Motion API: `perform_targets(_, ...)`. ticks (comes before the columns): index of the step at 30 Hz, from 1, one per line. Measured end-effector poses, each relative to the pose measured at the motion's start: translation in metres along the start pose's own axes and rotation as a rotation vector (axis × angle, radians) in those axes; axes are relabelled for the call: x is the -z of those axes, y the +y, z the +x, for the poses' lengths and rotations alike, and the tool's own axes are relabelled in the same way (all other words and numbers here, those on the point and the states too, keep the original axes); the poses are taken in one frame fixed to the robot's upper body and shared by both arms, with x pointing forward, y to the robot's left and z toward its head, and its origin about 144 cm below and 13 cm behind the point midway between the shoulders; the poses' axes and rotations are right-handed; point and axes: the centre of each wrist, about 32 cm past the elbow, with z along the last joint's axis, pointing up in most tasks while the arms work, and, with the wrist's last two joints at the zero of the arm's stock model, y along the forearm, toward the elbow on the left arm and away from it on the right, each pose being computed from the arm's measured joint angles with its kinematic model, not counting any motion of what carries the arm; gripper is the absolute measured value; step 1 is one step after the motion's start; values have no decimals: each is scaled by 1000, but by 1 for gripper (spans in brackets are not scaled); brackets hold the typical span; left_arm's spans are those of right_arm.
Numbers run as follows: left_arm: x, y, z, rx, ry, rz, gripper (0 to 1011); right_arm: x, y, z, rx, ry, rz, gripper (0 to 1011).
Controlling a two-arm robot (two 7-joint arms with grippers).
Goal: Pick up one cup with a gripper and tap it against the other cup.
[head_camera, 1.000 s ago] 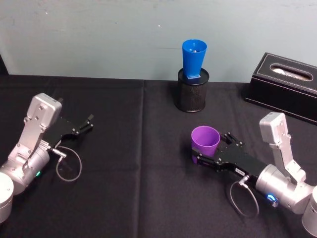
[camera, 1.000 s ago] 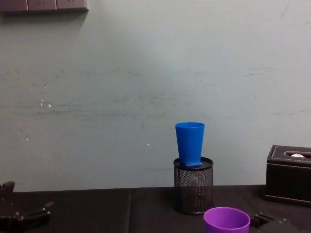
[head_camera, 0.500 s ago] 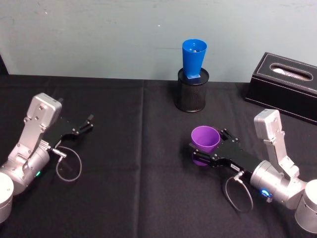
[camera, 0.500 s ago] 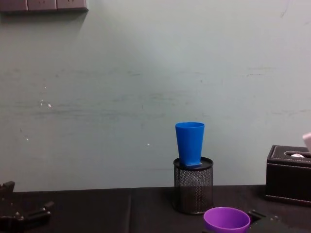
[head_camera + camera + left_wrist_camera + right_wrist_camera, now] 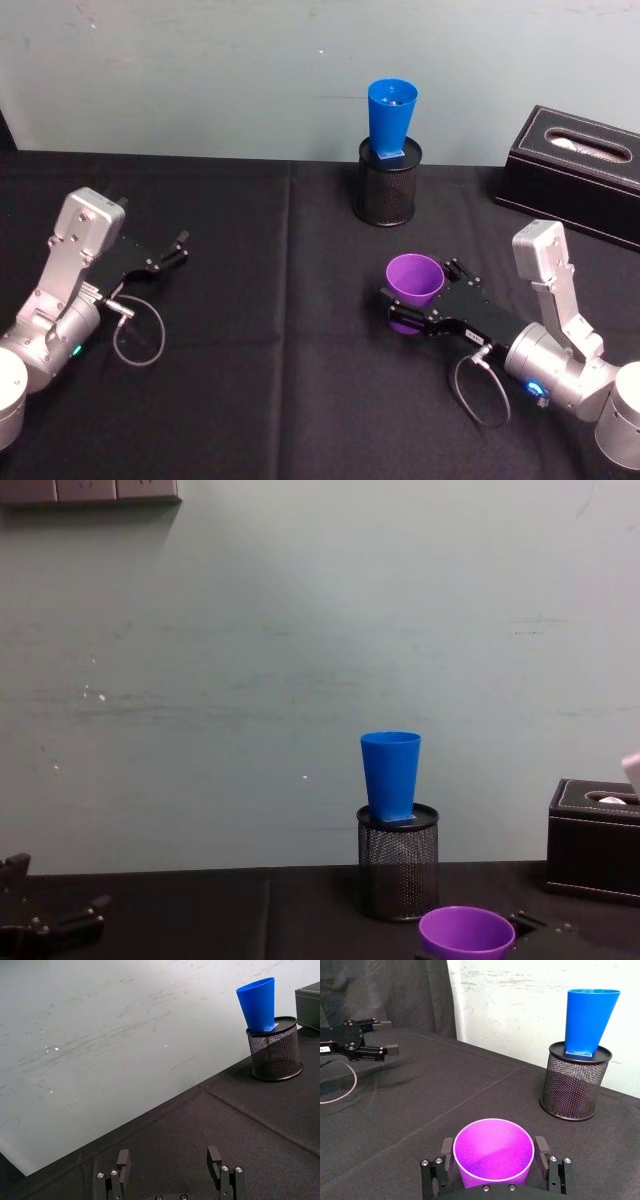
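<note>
black table [image 5: 280, 400]. right gripper [image 5: 420, 290], at its right side, is open around the purple cup [image 5: 494, 1157], upright between both fingers. left gripper [image 5: 180, 248] rests at the left, fingers spread, holding nothing. at the back, the mesh holder [image 5: 389, 183] carries the blue cup [image 5: 392, 118], well apart from the purple cup.

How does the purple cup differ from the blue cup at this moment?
The purple cup is purple, the blue cup bright blue. The purple cup stands low on the table, at the right gripper; the blue cup is perched on the black mesh pen holder near the wall, far from either gripper. Both are smooth tapered tumblers of like size, upright, mouth up.
</note>
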Motion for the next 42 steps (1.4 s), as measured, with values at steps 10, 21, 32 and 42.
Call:
perform_targets(10, 0, 0, 0, 0, 0, 0, 1005, 0, 0, 0, 0, 2, -1, 1003)
perform_targets(21, 0, 0, 0, 0, 0, 0, 1005, 0, 0, 0, 0, 3, -1, 1003)
perform_targets(32, 0, 0, 0, 0, 0, 0, 1005, 0, 0, 0, 1, 3, -1, 890)
perform_targets(42, 0, 0, 0, 0, 0, 0, 1005, 0, 0, 0, 1, 3, -1, 764)
